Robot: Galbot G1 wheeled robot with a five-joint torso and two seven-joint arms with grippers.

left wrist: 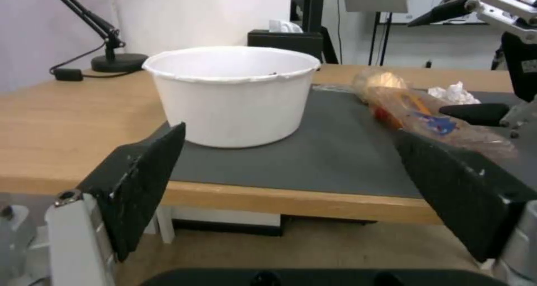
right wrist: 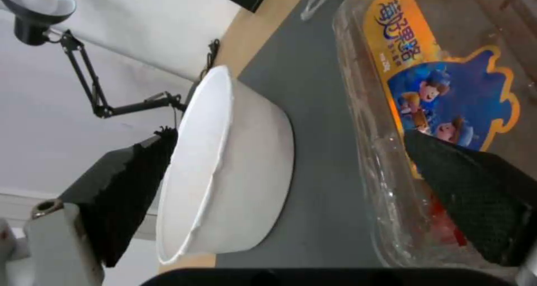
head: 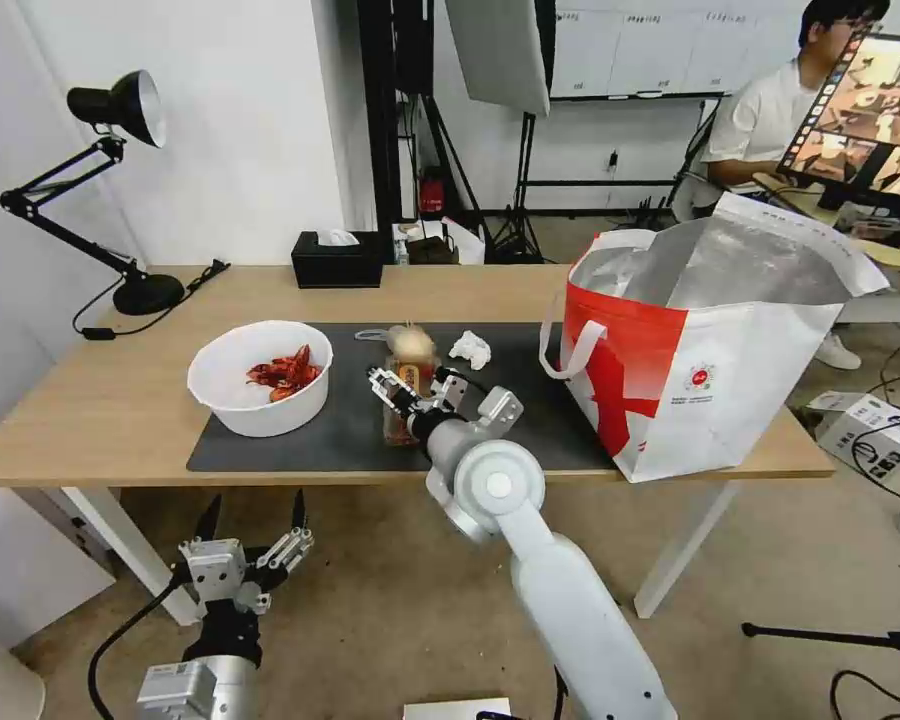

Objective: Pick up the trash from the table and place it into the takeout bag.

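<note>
- White bowl (head: 260,378) at the left end of the dark grey mat (head: 350,440), upright, thin-walled, with red crayfish shells (head: 288,372) heaped inside; light enough to tip or slide if nudged, by the look of it.
- Left gripper (head: 254,520) parked in front of the front edge of the surface (head: 90,400), a little above its height, jaws spread wide and holding nothing; no hazard there while idle.
- Clear plastic tray (head: 408,395) mid-mat, right of the bowl, stained with reddish scraps, orange and blue cartoon label (right wrist: 442,89) on top; beige lump in clear film (head: 411,342) at its far end.
- Right gripper (head: 416,388) reaching over the tray, jaws released, one finger above it and the other clear of it, nothing clasped. Likely risks: thin plastic buckling or slipping under a pinch, scraps spilling on the mat if tilted, one finger (right wrist: 134,185) brushing the bowl just beside it.
- Crumpled white tissue (head: 471,349) further right, apart from the tray, near the mat's far edge.
- Takeout bag (head: 710,360) at the right end of the surface, white with a red side, foil-lined mouth gaping, loop handles (head: 570,345) hanging toward the mat; soft walls could fold or a handle could snag a passing load.
</note>
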